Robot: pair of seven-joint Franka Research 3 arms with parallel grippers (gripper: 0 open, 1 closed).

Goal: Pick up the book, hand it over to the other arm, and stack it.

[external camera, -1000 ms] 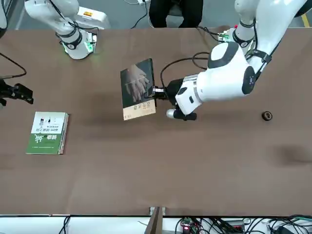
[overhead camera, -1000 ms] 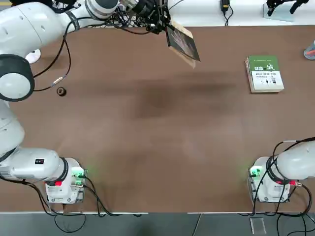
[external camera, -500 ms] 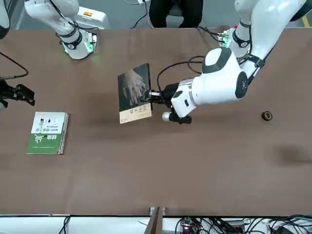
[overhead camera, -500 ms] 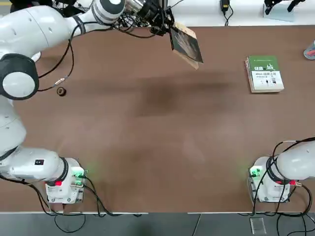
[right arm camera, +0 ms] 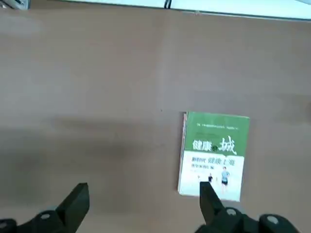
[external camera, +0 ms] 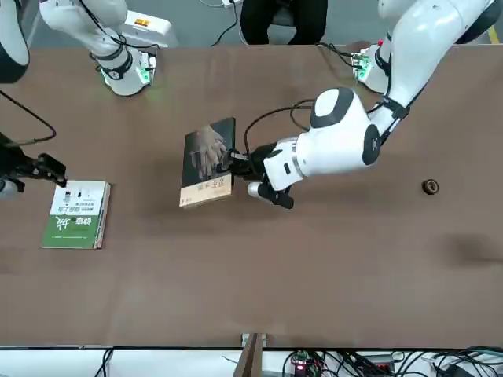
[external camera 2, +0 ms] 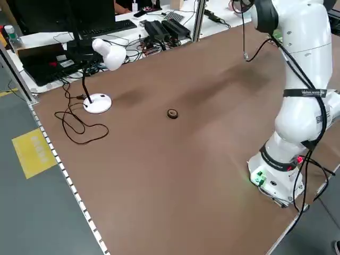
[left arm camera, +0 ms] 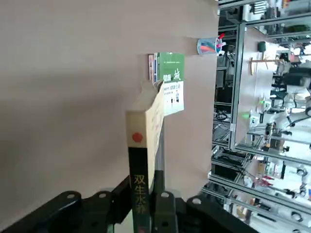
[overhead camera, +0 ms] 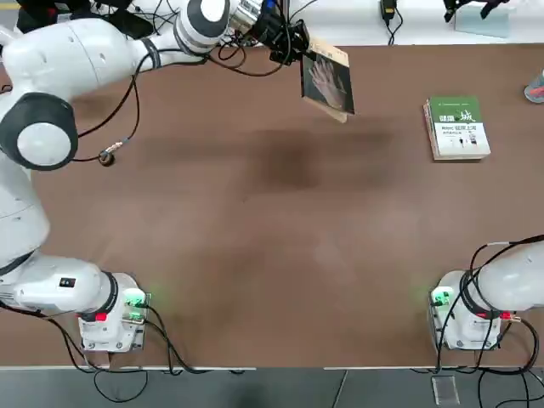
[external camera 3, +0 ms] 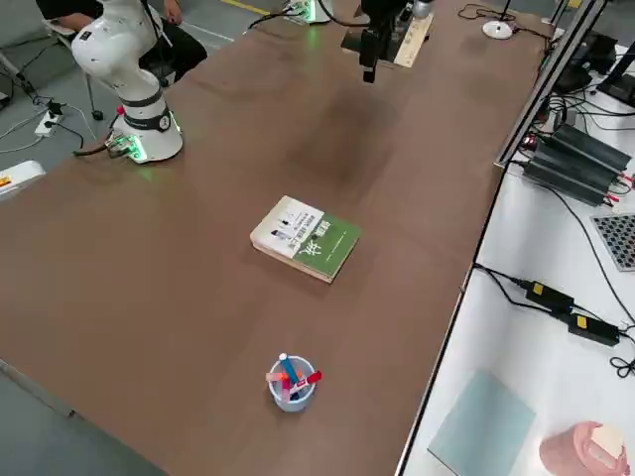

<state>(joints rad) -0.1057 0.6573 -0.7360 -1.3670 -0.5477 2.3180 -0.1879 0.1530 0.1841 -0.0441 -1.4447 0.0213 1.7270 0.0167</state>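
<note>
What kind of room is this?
Probably a robot lab: two white robot arms are mounted at one big table, and there's a computer keyboard with lots of tangled cables.

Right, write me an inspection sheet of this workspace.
Surface: brown tabletop, dark smudges seen
Job's things: dark book held above the table; green-and-white book lying flat
Clutter: black ring, cup of pens
Left gripper: shut on the dark book, far side of the table
Right gripper: open and empty, near the green-and-white book
Cables: looped along the left arm, black coil by the lamp
Surroundings: seated person
</note>
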